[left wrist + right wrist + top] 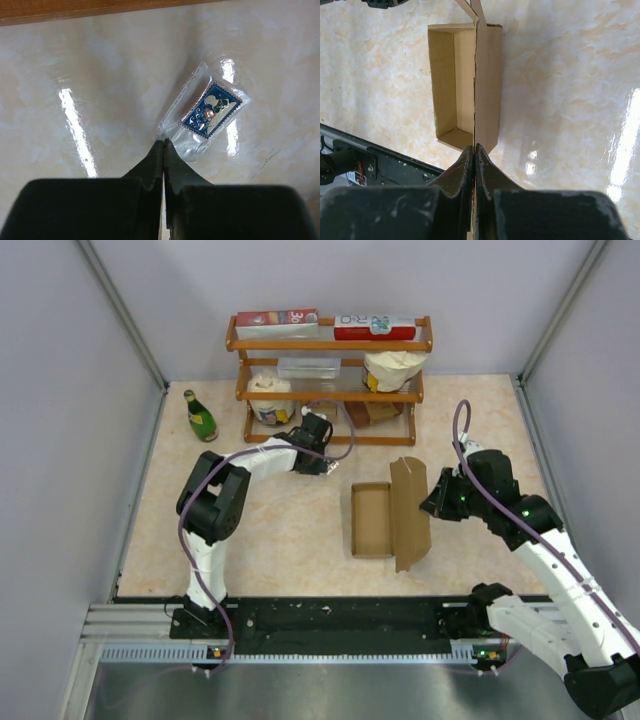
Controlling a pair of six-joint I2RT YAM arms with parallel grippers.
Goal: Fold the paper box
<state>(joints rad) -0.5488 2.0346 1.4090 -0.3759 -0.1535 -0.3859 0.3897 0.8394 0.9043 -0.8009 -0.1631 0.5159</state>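
The paper box [372,520] is plain brown cardboard and lies at the table's middle right as an open shallow tray. Its lid panel [410,515] stands up along the right side. My right gripper [432,502] is shut on the free edge of that lid. In the right wrist view the lid [489,85] runs edge-on from between my shut fingers [475,147] toward the tray [445,85]. My left gripper [316,435] is shut near the rack, away from the box. Its tips [163,142] touch the corner of a clear bag [205,117] holding a small blue card.
A wooden rack [330,345] at the back holds red-and-white cartons, white tubs and a clear tray. A green bottle [200,416] stands to its left. A black rail [330,620] runs along the near edge. Grey walls close both sides.
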